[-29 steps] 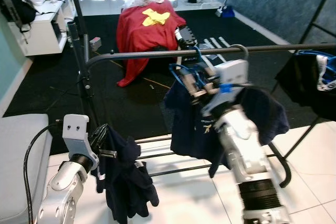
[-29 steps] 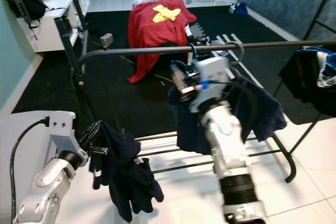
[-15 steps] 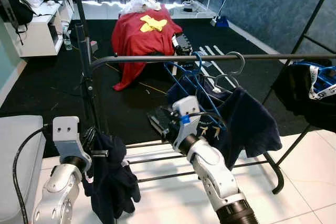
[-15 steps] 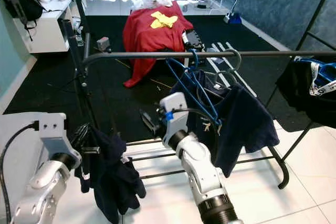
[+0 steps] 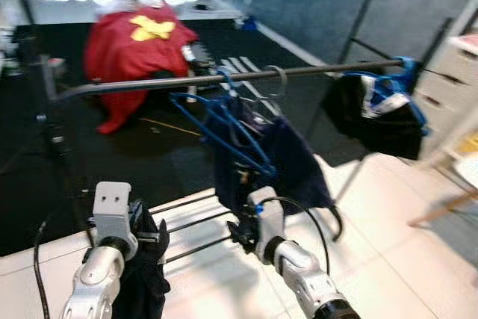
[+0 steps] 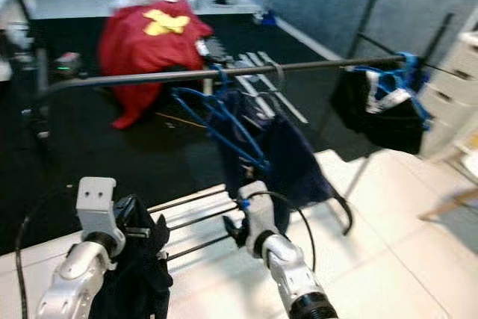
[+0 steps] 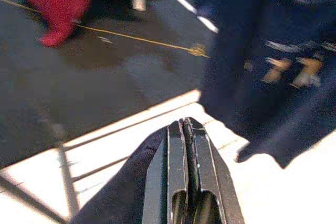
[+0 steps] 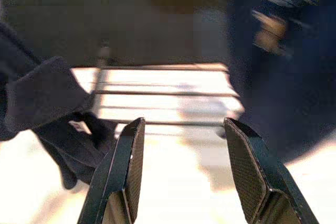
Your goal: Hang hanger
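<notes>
We see a dark clothes rail running across the middle of the scene, left to right. A blue hanger hooks over it near its centre, empty, beside a dark navy garment that drapes down toward the white tiled floor. Just right of that hook a second, pale hook also sits on the rail. At the far right end of the rail another dark garment with blue trim hangs.

Our right gripper is low, in front of the hung navy garment and apart from it, its jaws released with a wide gap and nothing between them. In the head views the right arm reaches up from the near edge.

Our left gripper is low on the left, its jaws clenched on a dark cloth that hangs down from them beside the left arm.

Beneath the rail the rack's lower bars lie across the boundary between the tiles and the black floor mat. Far behind, a red cloth with a yellow patch covers some bulky thing on the mat. The head views are blurred.
</notes>
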